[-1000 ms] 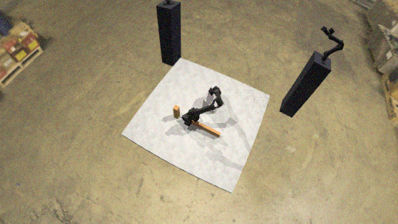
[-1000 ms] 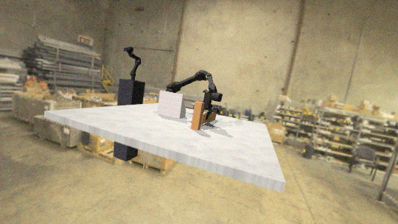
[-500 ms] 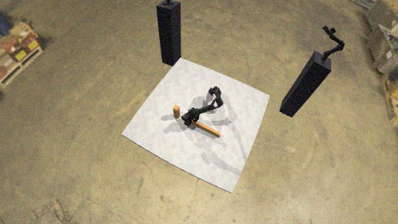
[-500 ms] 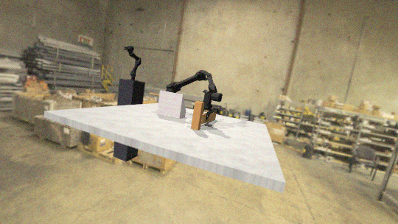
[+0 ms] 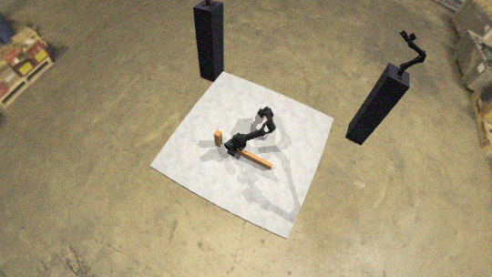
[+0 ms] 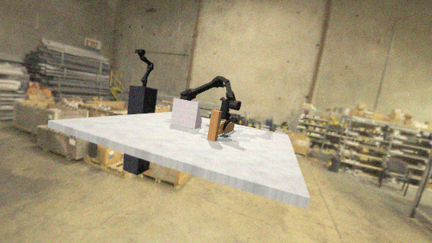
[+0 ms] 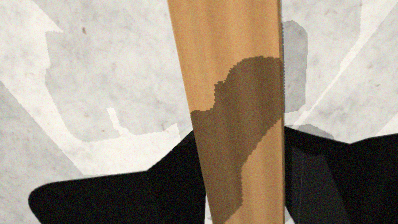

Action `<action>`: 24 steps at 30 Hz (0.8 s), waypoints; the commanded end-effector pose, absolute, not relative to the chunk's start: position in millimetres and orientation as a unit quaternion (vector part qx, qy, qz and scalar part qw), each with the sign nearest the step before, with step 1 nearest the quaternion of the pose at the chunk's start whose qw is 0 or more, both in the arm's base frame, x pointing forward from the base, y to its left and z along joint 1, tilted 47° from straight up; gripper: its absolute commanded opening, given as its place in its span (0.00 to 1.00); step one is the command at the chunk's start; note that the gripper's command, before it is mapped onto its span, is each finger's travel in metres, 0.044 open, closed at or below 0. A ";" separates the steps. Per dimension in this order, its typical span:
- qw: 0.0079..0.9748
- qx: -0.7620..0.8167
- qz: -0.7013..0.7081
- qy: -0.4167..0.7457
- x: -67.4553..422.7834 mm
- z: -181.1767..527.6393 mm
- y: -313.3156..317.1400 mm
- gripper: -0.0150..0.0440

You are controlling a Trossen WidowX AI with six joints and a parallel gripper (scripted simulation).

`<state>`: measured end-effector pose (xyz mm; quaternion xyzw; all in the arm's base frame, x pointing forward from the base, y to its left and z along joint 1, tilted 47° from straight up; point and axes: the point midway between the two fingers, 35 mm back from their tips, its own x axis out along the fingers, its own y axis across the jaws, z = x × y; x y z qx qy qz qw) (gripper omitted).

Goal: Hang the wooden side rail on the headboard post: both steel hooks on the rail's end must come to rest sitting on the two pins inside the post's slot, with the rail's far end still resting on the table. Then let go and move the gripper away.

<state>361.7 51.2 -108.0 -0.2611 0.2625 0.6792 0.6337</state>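
The orange-brown wooden rail runs away from the post, its far end low at the table. My gripper is shut on the rail near its post-side end, with a finger on each side in the wrist view. The upright headboard post stands just beyond the gripper, close to that end. The hooks, the pins and the slot cannot be made out. Whether the rail's end touches the post is hidden by the gripper and the post.
The pale table carries the post and rail. A white block stands near the arm's base in the exterior view. Two dark pillars stand beyond the table edges, one bearing another arm.
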 end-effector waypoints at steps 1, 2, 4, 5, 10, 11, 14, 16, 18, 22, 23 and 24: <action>0.636 -0.262 0.676 0.263 362.8 -108.5 47.1 0.25; 0.636 -0.262 0.676 0.263 362.9 -108.5 47.0 0.25; 0.636 -0.262 0.676 0.263 363.1 -108.6 46.8 0.25; 0.636 -0.262 0.676 0.263 363.2 -108.6 46.7 0.25; 0.636 -0.262 0.676 0.263 363.2 -108.6 46.1 0.25; 0.636 -0.262 0.676 0.263 363.1 -108.6 45.9 0.25; 0.636 -0.262 0.676 0.263 362.8 -108.7 45.5 0.25; 0.636 -0.262 0.676 0.263 362.6 -108.9 45.3 0.25; 0.636 -0.262 0.676 0.263 362.3 -109.2 45.3 0.25; 0.636 -0.262 0.676 0.263 362.2 -109.8 45.3 0.25; 0.636 -0.262 0.676 0.263 362.3 -109.9 45.4 0.25; 0.636 -0.262 0.676 0.263 362.5 -110.1 45.4 0.25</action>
